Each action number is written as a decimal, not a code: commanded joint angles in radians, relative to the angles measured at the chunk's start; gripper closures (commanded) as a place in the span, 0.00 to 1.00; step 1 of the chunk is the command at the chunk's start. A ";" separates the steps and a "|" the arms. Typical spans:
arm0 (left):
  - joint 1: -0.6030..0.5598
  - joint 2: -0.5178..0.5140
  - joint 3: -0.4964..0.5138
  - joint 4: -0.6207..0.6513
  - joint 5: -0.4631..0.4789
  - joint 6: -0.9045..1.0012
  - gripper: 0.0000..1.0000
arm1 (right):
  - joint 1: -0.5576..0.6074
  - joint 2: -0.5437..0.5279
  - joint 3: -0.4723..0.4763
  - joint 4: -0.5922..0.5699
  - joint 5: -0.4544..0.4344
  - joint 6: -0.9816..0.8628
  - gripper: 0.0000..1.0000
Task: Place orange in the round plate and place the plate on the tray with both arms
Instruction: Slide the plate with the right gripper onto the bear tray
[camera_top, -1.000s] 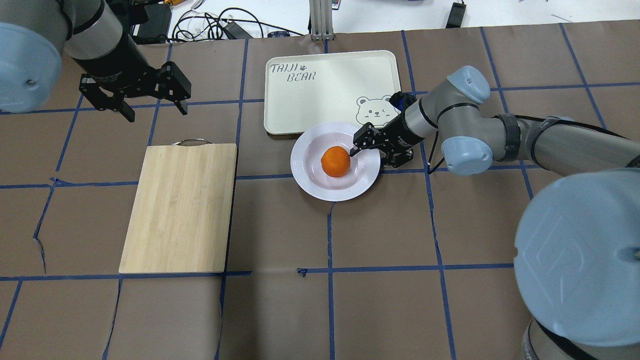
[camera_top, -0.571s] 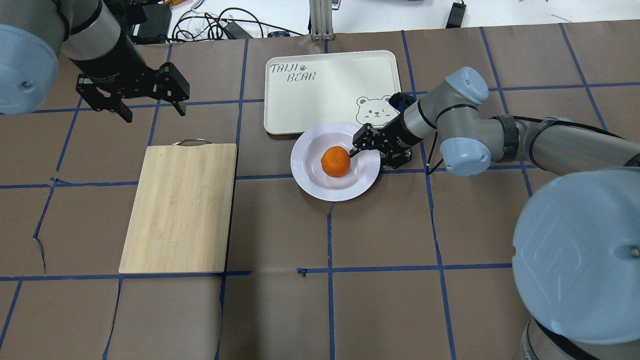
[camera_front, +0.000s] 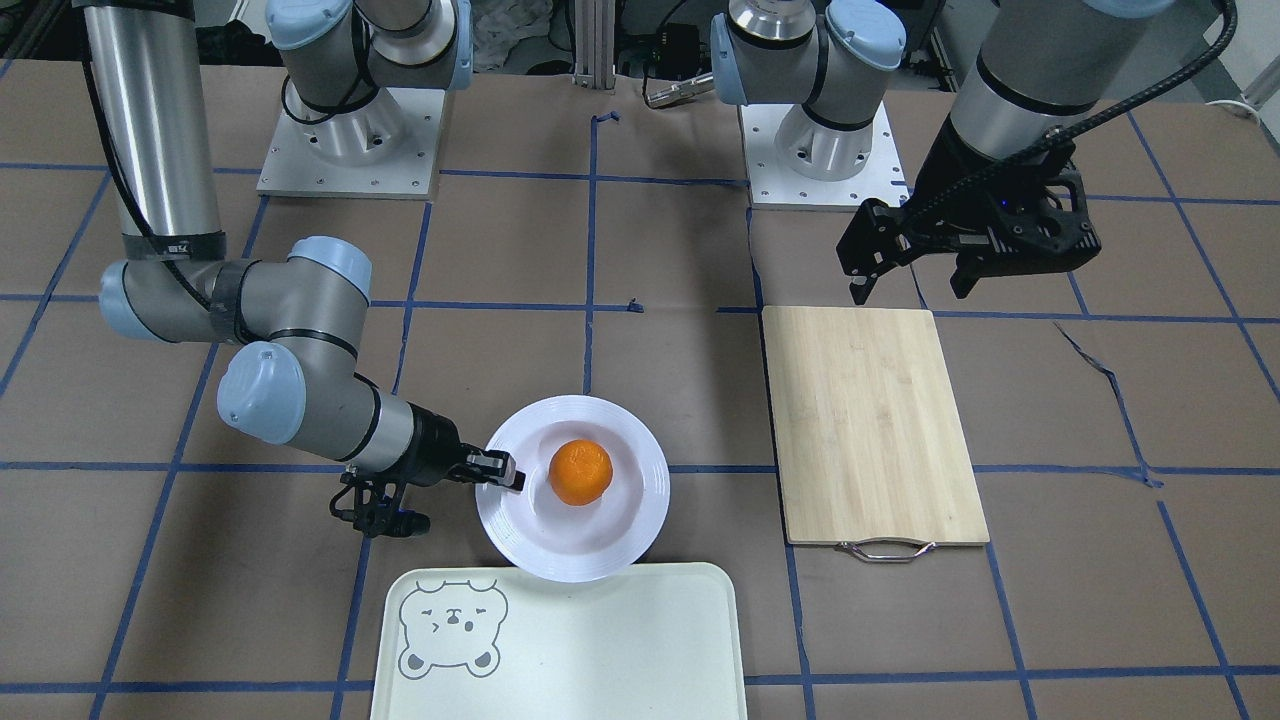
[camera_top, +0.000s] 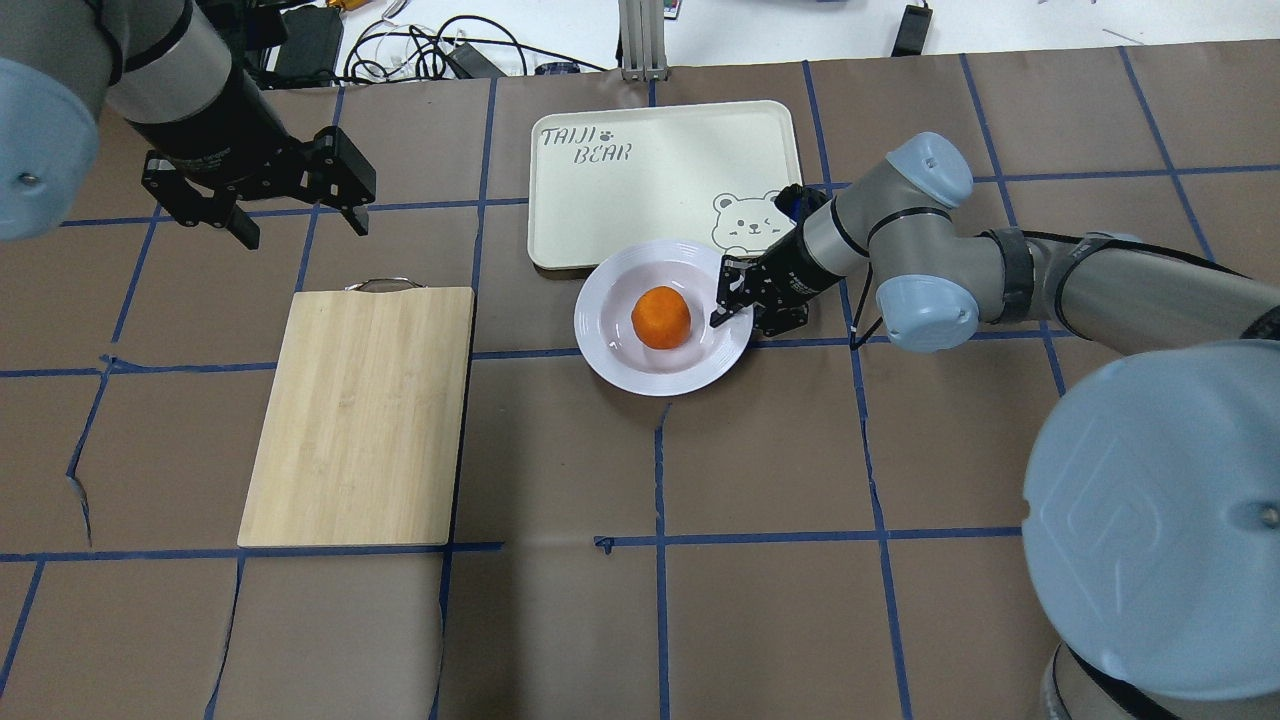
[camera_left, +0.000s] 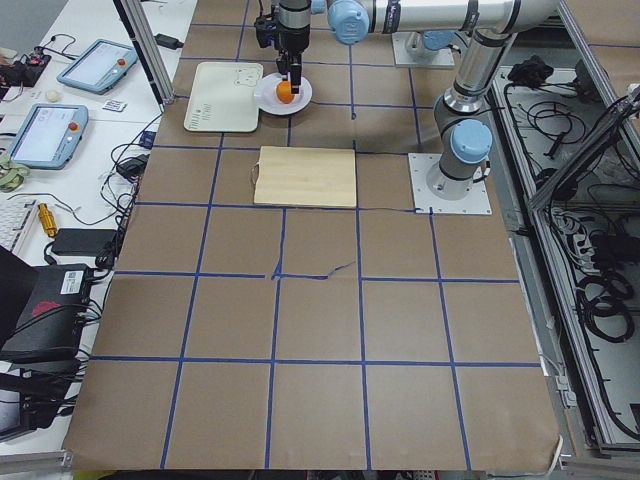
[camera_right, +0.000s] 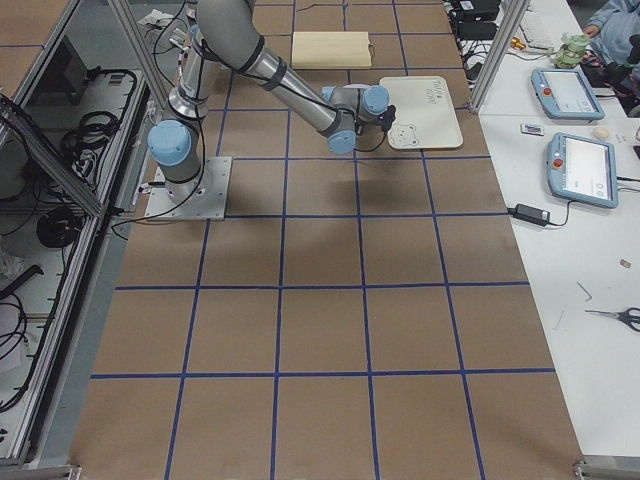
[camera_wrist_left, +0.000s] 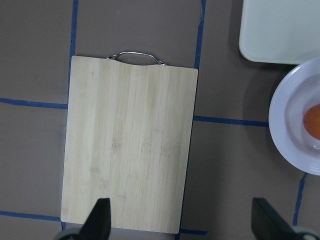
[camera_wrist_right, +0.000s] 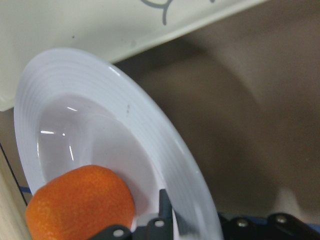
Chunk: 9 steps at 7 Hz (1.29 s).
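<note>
The orange (camera_top: 661, 318), a small round bright-orange fruit with dimpled skin, sits in the sunken middle of the glossy white round plate (camera_top: 660, 384) with its ridged rim. The plate lies on the brown paper-covered table (camera_top: 760, 450), which is taped off in blue squares. It is on the near side of the pale cream rectangular tray (camera_top: 660, 190). Its far edge laps over the tray's near rim, right below the grey cartoon bear face (camera_top: 748, 222) in the tray's near right corner. Whether the plate rests on that rim or only covers it from above, I cannot tell.

The grey-metal right arm (camera_top: 930, 270) reaches in low from the right, and its black two-finger right gripper (camera_front: 475, 500) is at the plate's right side. Its jaws straddle the rim. One finger lies over the rim inside the plate, close to the orange's right side but apart from it. The other is outside the plate, down by the table. The gripper is closing on the plate's rim.

The left gripper (camera_top: 305, 232), black as well, hangs above the table well to the left. It is high above the pale bamboo rectangular cutting board (camera_top: 360, 415) with its thin metal handle (camera_top: 382, 285). Its fingers are spread wide, with the board under them. The board lies flat to the left of the plate, apart from it.
</note>
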 joint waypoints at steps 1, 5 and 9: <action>0.000 0.003 -0.001 0.000 0.002 0.001 0.00 | -0.001 -0.010 -0.048 0.008 0.005 0.061 0.83; -0.002 0.003 -0.002 -0.002 0.006 0.001 0.00 | -0.002 0.030 -0.219 0.002 0.007 0.086 0.83; -0.003 0.006 -0.031 0.006 0.006 0.078 0.00 | -0.001 0.274 -0.472 0.000 -0.006 0.090 0.81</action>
